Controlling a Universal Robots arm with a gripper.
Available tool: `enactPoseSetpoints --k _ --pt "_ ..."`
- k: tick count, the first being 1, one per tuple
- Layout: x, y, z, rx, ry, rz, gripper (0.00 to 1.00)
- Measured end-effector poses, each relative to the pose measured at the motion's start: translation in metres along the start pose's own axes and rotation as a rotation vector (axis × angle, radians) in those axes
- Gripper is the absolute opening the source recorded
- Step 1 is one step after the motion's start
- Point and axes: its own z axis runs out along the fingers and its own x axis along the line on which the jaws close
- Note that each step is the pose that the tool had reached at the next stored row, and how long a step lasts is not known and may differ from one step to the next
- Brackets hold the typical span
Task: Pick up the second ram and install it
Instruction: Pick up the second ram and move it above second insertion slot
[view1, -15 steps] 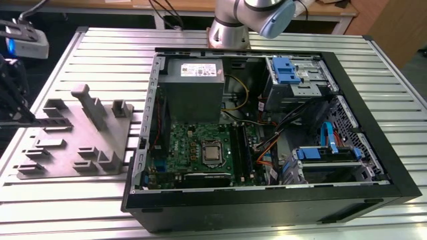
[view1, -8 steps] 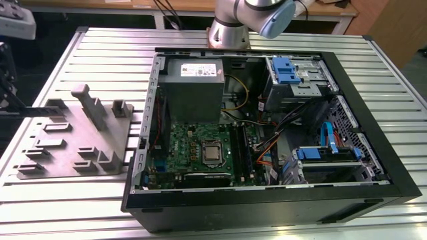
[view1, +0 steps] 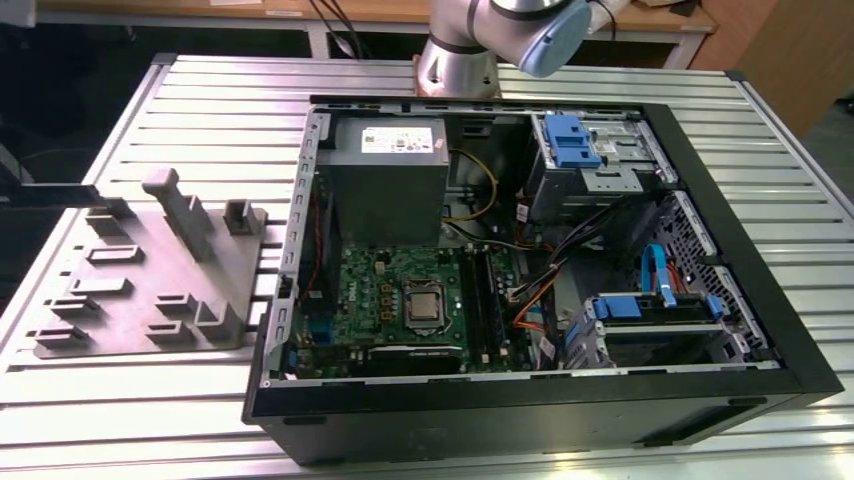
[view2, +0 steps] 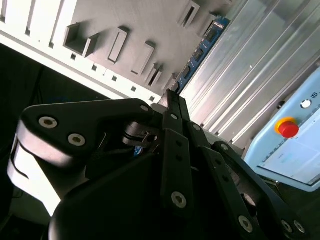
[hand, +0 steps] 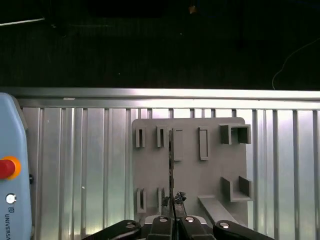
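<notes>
We see the tool (hand: 173, 214) closed on the near end of the second ram (hand: 171, 165). In the first wrist view the stick is edge-on, a thin dark line running out from the fingertips across the grey holder plate (hand: 210, 175). The second wrist view gives its flat face: the second ram (view2: 202, 50) is blue-green w/ a row of dark chips and reaches away from the tool (view2: 170, 100), w/ the plate (view2: 150, 25) and the slatted tabletop (view2: 260, 60) well beyond it.

In the exterior view the arm (view1: 461, 50) goes out past the frame's upper edge. The open PC case (view1: 747, 280) lies on the tabletop (view1: 200, 90), w/ the holder plate (view1: 147, 280) just beside it on the exterior view's left. Inside, the case walls ring the motherboard (view1: 387, 290). The black memory slots (view1: 487, 300) run betw. the CPU socket (view1: 424, 305) and a crowd of cables (view1: 534, 300), so room on that side is tight.

Both wrist views catch a light-blue pendant (hand: 12, 150) w/ a red button (view2: 288, 129) on the tabletop. The first wrist view also has the tabletop's far edge (hand: 160, 92), w/ darkness past it.
</notes>
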Motion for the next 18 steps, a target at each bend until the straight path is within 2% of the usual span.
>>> enactPoseSetpoints --k 3,9,12,18 --pt "-0.0003 0.0003 -0.0104 -0.0002 0.0002 0.000 0.12" --pt "-0.0004 -0.0015 -0.0110 -0.0002 0.0000 0.000 0.12" --pt "-0.0005 -0.0088 -0.0111 -0.0001 -0.0001 0.000 0.12" --pt "-0.0006 -0.0294 -0.0117 -0.0001 -0.0001 0.000 0.12"
